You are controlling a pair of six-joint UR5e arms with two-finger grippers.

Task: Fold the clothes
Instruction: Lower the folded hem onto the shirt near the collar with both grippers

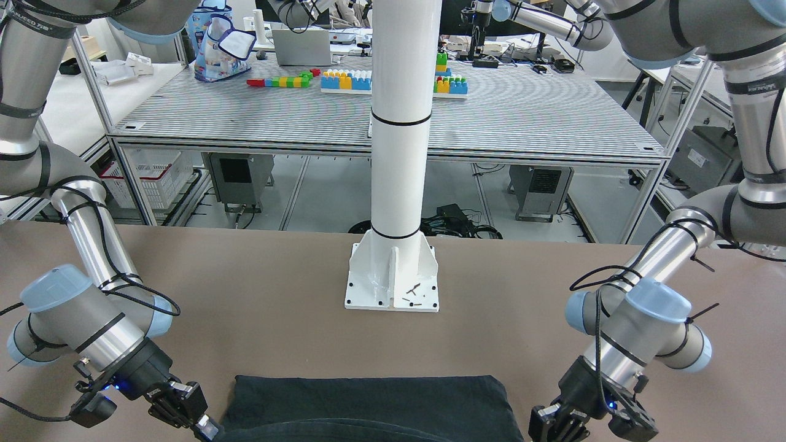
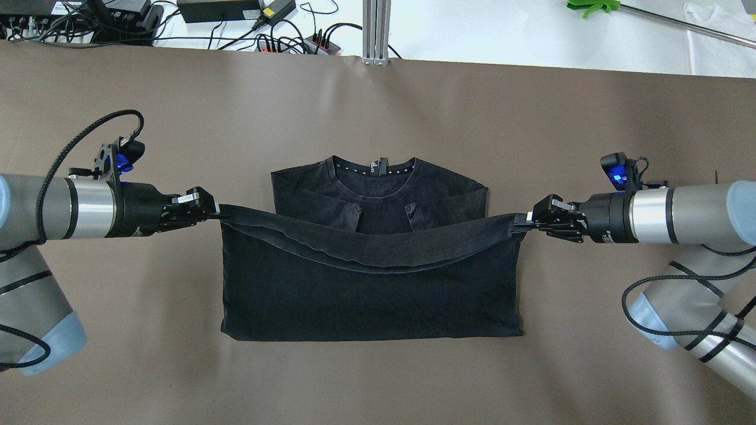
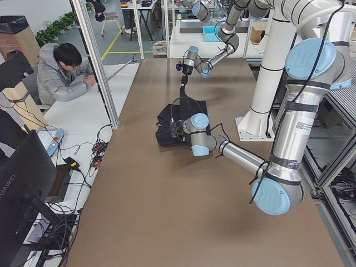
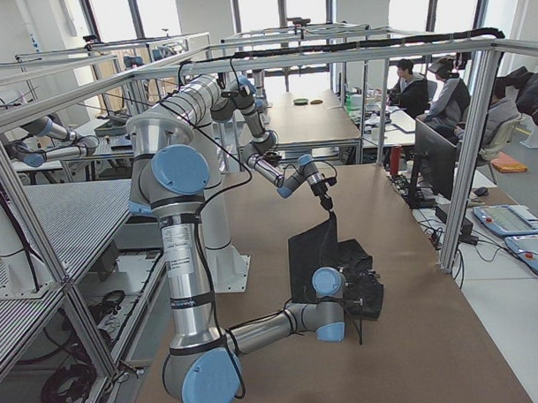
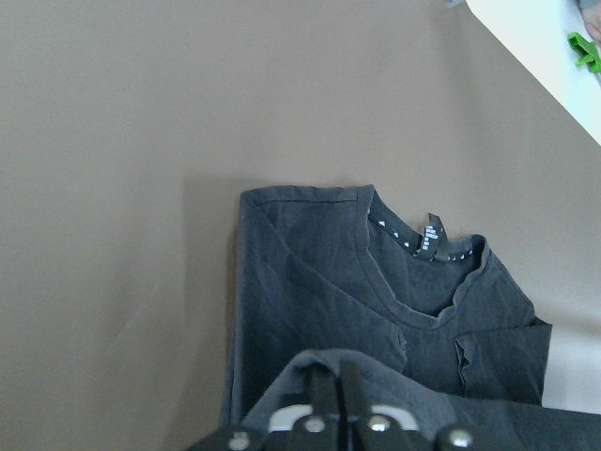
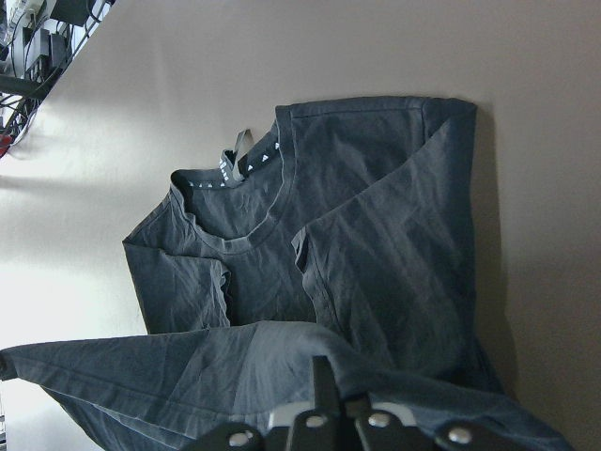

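Observation:
The clothes are one black T-shirt lying on the brown table, with the sleeves folded in and the collar at the far side. My left gripper is shut on the left corner of the bottom hem. My right gripper is shut on the right corner. The hem hangs stretched between them, lifted above the shirt's middle and sagging slightly at the centre. In the left wrist view the shut fingers pinch the hem, and likewise in the right wrist view. The front-facing view shows only the shirt's lifted part.
The white pillar stands on its base plate at the robot side of the table. Cables and power supplies lie beyond the table's far edge. An operator sits beside the table, with more people at desks.

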